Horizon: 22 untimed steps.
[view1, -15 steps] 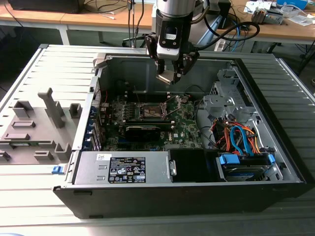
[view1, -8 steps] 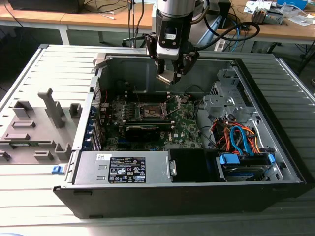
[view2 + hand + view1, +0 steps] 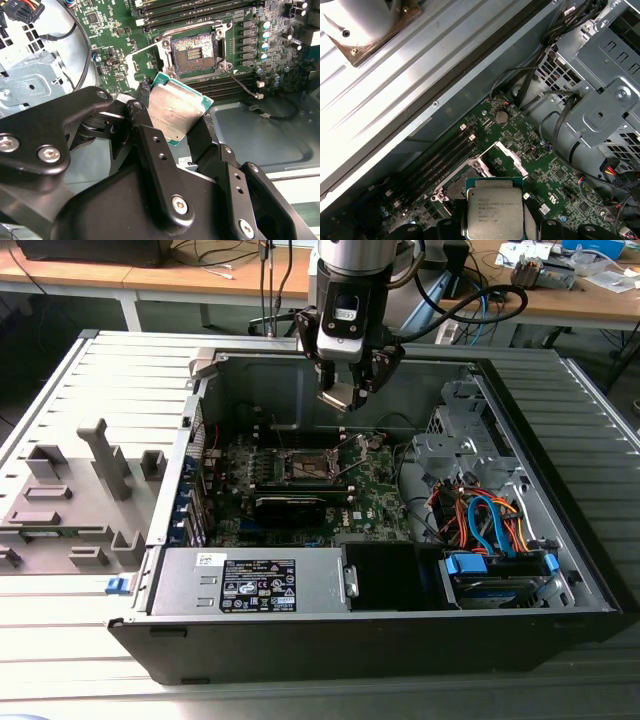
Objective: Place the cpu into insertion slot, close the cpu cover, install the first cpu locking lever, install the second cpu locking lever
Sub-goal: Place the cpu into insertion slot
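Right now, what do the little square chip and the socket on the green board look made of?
The cpu looks like matte silver-grey metal on top, with a soft sheen, over a thin green board edge. The insertion slot seems to have a shiny silver metal rim around a brownish centre, perhaps plastic with tiny contacts.

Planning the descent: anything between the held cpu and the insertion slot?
Nothing visible. The gripper holds the cpu in the air above the board. The insertion slot lies uncovered, its contact field exposed. A thin metal lever sticks out beside the slot's rim, not across it.
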{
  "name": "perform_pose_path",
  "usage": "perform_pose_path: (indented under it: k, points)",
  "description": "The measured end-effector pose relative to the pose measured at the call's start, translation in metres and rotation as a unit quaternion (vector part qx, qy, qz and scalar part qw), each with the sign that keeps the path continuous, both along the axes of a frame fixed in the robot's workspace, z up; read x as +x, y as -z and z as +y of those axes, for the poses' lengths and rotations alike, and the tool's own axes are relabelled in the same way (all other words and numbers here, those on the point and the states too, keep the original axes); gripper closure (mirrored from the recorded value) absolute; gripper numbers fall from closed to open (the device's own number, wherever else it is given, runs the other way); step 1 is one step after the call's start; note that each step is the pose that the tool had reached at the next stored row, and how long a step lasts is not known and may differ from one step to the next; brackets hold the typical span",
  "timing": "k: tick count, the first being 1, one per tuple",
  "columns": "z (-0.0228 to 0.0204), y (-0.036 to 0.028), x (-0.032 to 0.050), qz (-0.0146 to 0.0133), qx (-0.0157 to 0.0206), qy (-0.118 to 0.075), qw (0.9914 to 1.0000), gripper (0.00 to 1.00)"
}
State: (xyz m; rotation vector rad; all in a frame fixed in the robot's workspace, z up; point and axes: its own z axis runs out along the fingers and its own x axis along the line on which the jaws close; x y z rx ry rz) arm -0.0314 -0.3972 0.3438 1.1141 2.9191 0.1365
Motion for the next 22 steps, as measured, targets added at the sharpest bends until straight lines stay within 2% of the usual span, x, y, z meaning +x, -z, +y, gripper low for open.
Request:
perform_pose_path:
  k: [22]
  points:
    - [0.0,0.0001,0.0,0.0,-0.0001,0.014,0.99991,0.45]
